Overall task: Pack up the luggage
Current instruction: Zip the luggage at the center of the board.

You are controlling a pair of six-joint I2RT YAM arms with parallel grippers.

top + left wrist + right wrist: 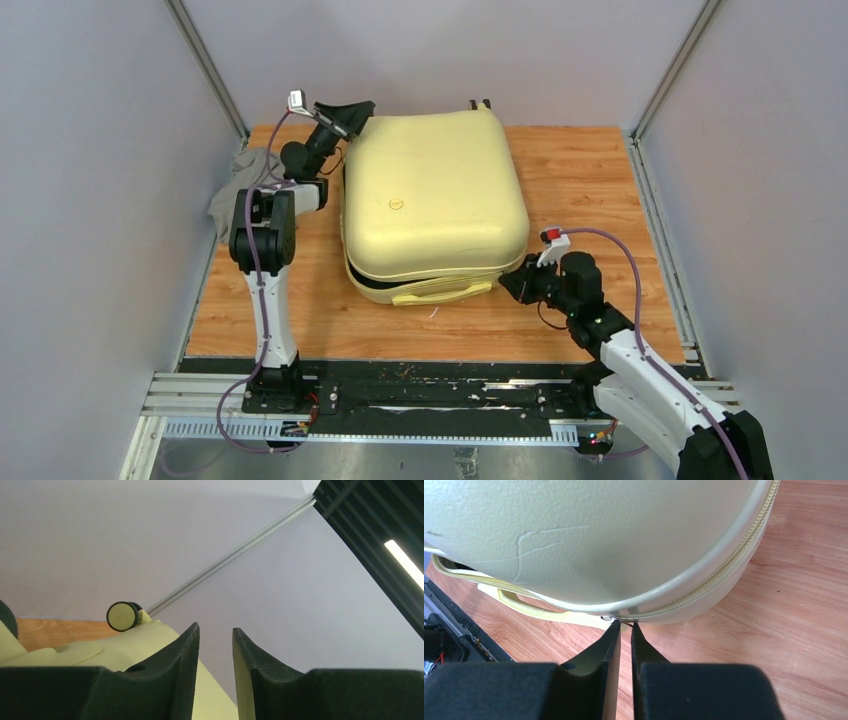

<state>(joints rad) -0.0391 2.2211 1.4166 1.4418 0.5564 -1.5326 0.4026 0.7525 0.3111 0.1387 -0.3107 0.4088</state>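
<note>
One luggage [435, 190] lies flat mid-table [590, 200], lid down, near edge gaping. Two arms:
- Left arm stretched to the far-left corner; left gripper [216, 630] tilted upward, fingers spread.
- Right arm bent low at the near-right corner; right gripper [624, 625] narrowed to a slit at the zipper pull [608, 618] (pinched or not, cannot tell).

One grey cloth [238, 185] beside the left arm. Two wheels show from the left wrist.

Left hand [216, 645] raised, jaws apart; right hand [624, 630] low (jaws nearly pinched together)
</note>
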